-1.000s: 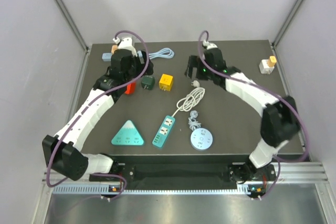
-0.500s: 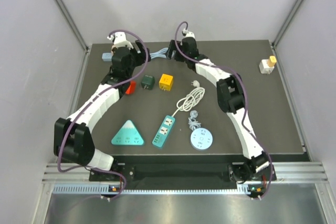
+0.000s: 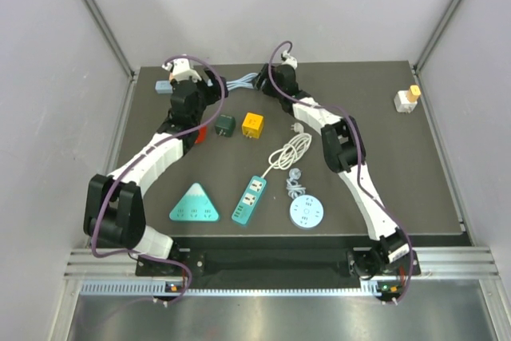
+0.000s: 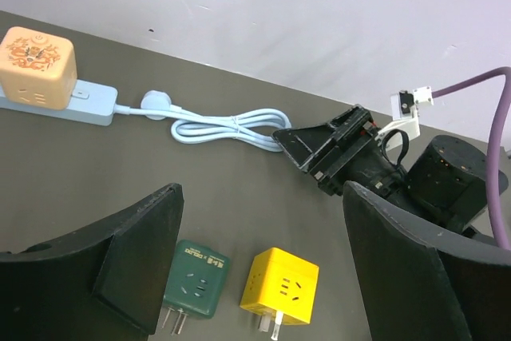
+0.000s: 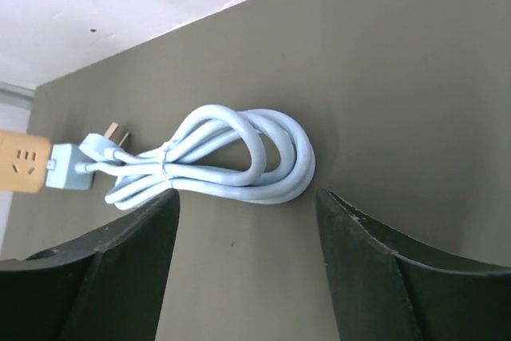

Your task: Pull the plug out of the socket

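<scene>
1. Plug [image 4: 36, 55]: a peach-coloured cube with rounded edges and a printed pattern on top. It sits upright in one end of a pale blue socket strip [image 4: 76, 105]. This pair lies at about ten o'clock on the table [image 3: 375, 85], at the far left edge. I take it to be the task's plug because both arms reach that way.
2. Handling, as I judge it: light, rigid, smooth plastic, so rather slippery. The pins will hold firmly until they let go at once. Pinch two opposite flat sides low on the cube and pull straight up.
3. The socket strip looks slim and light, so it would likely lift with the plug. It needs pinning down on its bare part at three o'clock of the cube.
4. A pale blue cord [image 4: 231, 127] runs on from the strip toward three o'clock. It is soft and round, folded into a tied bundle, with its own pronged end beside the strip.
5. The right gripper [image 5: 247, 225] is spread with nothing between its fingers, its tips just beside the far end of the bundle.
6. The left gripper [image 4: 263, 261] is also spread and holds nothing, well short of the plug. A green adapter [image 4: 196, 287] and a yellow adapter [image 4: 279, 297], both boxy with bare prongs, lie between its fingers in the wrist view.
7. The table top is dark, matte and flat.
</scene>
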